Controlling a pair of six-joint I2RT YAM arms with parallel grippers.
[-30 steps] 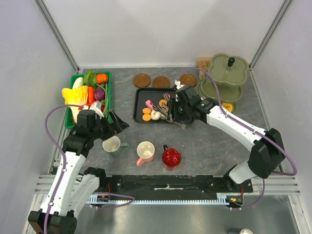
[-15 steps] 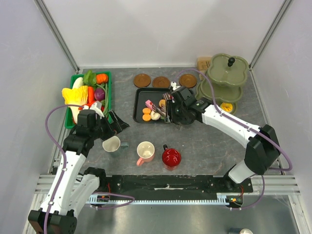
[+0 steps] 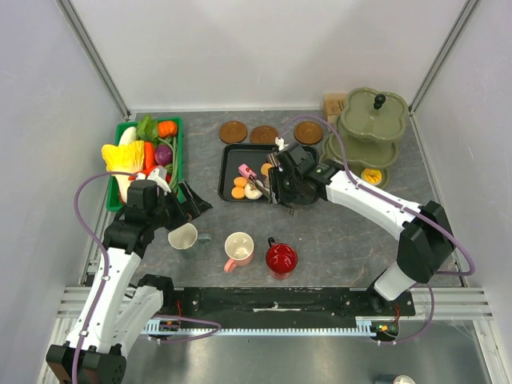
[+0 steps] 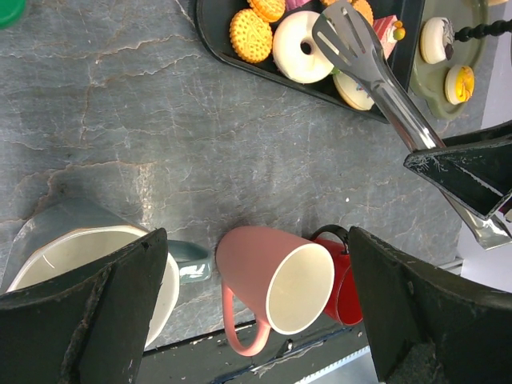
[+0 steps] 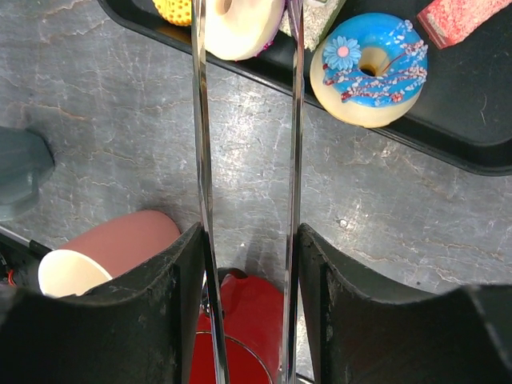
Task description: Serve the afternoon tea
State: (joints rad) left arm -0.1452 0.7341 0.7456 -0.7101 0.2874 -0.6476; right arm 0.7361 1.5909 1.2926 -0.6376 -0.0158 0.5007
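— On the grey marbled tabletop (image 3: 344, 232), ringed by white walls (image 3: 264, 48), what is going on?
— The right gripper (image 5: 250, 240) is pinching metal tongs (image 5: 200, 120), their tips hanging at a white doughnut (image 5: 240, 24) on the black tray (image 3: 228, 160)
— And the left gripper (image 4: 256, 234)?
— It is hovering, spread wide, over the whitish mug (image 3: 183, 237); the pink mug (image 3: 238, 248) and red mug (image 3: 281, 258) are standing beside it, near the front edge

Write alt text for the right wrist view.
The right gripper clamps slim metal tongs whose arms straddle a white-iced doughnut on a black tray. A blue-iced doughnut with a flower lies beside it on the tray; a pink mug and a red mug stand nearer, on the grey stone-look table.
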